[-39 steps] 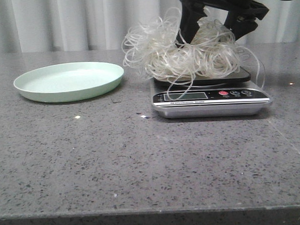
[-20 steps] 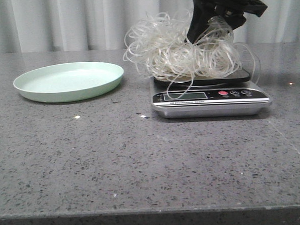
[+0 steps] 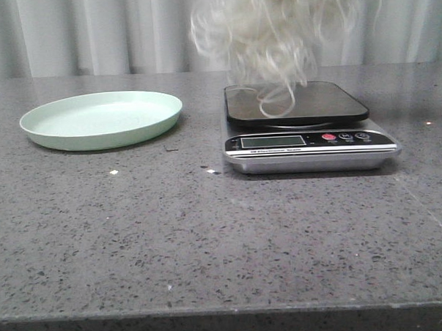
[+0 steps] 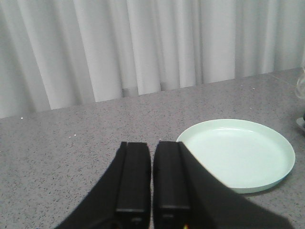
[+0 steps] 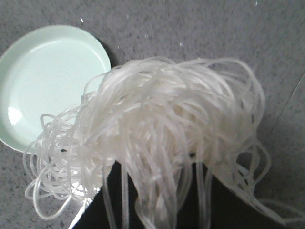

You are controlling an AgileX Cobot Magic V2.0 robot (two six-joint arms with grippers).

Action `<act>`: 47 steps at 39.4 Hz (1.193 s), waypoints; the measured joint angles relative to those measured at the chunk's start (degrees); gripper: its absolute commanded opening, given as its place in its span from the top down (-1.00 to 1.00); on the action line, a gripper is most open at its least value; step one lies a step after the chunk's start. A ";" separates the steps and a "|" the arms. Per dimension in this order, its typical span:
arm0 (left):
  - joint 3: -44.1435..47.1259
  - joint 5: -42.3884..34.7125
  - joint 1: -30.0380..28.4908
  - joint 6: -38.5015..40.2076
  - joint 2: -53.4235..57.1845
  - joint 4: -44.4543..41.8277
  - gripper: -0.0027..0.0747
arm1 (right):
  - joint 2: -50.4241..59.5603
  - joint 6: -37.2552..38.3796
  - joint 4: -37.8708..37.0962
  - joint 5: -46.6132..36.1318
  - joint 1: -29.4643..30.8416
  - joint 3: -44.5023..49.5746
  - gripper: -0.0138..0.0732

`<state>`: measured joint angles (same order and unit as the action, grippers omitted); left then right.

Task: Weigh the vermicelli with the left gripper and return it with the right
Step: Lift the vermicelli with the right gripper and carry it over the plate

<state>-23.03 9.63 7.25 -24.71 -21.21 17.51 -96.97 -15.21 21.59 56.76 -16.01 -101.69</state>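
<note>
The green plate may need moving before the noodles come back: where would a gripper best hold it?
Pinch the plate's raised rim from above, probably on the side facing the left gripper. It lies flat, shallow and empty, so only the thin rim fits between fingers.

light: even, soft | shadows: faint under plate (image 3: 101, 119) | blur: vermicelli (image 3: 274, 31) motion-smeared | glare: none

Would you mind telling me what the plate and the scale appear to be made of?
The plate looks like matte pale-green plastic or melamine, evenly coloured with soft highlights. The scale seems to have a brushed-metal body, silvery at its edge, and a glossy dark top, possibly glass.
</note>
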 measured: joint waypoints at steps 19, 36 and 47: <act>0.00 -0.13 0.00 0.00 0.00 0.00 0.58 | -3.28 -5.37 5.90 -9.05 -12.52 -9.32 0.33; 0.00 -0.51 0.00 0.00 0.00 0.00 0.58 | -17.62 -5.82 6.26 -15.89 -17.61 -9.32 0.33; 0.00 -0.51 0.00 0.00 0.00 0.00 0.58 | -21.31 -5.82 6.58 -17.08 -17.97 -9.32 0.33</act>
<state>-23.03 9.12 7.25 -24.71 -21.21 17.51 -118.28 -21.03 28.17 39.68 -33.98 -111.01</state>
